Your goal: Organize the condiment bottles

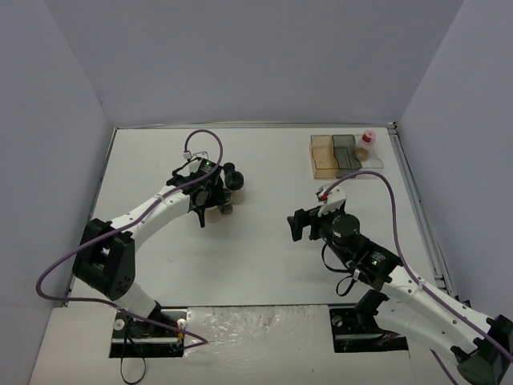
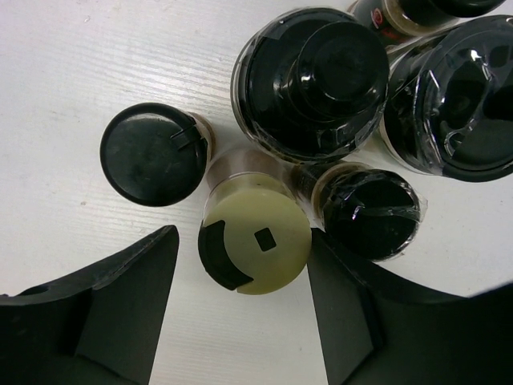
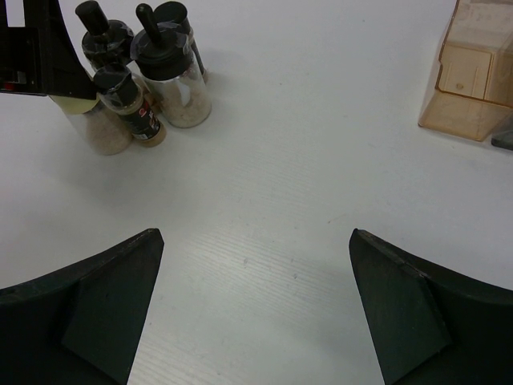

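Observation:
Several condiment bottles (image 1: 232,183) stand bunched at the table's left middle. In the left wrist view a yellow-capped jar (image 2: 255,241) stands between the fingers of my open left gripper (image 2: 242,245), with black-capped jars (image 2: 152,154) (image 2: 309,80) (image 2: 453,96) (image 2: 369,212) close around it. The left gripper (image 1: 215,200) hangs over this bunch. A pink-capped jar (image 1: 368,141) stands at the tray's right end. My right gripper (image 1: 305,227) (image 3: 255,241) is open and empty over bare table. It sees the bunch (image 3: 172,72) at its upper left.
A tray (image 1: 337,152) of amber, grey and clear compartments sits at the back right; its amber end (image 3: 473,80) shows in the right wrist view. Grey walls close in the table on three sides. Purple cables loop from both arms.

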Controlling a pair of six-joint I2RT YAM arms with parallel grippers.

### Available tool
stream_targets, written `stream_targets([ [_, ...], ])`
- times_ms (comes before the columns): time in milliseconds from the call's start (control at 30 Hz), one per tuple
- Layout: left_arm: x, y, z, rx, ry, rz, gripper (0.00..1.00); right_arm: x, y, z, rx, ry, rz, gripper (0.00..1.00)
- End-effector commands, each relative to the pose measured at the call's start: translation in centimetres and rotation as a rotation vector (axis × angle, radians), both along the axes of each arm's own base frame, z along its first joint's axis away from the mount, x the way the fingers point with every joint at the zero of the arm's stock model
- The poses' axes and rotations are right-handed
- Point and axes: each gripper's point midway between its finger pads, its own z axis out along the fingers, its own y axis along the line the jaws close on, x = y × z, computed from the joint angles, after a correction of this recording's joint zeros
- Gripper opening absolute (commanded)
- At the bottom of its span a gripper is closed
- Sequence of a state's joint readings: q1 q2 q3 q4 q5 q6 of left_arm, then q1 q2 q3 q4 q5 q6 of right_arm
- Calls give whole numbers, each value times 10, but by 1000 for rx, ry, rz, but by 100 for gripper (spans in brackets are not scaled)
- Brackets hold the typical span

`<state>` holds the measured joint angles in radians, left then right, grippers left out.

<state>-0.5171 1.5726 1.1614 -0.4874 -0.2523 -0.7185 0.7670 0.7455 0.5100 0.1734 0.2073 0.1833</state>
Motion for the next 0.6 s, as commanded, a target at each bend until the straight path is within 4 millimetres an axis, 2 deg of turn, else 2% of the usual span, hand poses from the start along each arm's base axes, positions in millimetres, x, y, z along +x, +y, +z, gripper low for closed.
stream_targets([
  [0,17,-10,25,-49,-90,16,59,6,-1,18,53,-56,-33,98],
  [267,2,0,21,-26,-70,6,27,6,0,20,57,-57,-30,98],
  [500,-41,3,28,-10,-20,-102,23,5,-2,32,68,-68,-37,98],
  [567,-59,-9,29,-6,0,-173,23,5,-4,38,77,-76,-43,98],
])
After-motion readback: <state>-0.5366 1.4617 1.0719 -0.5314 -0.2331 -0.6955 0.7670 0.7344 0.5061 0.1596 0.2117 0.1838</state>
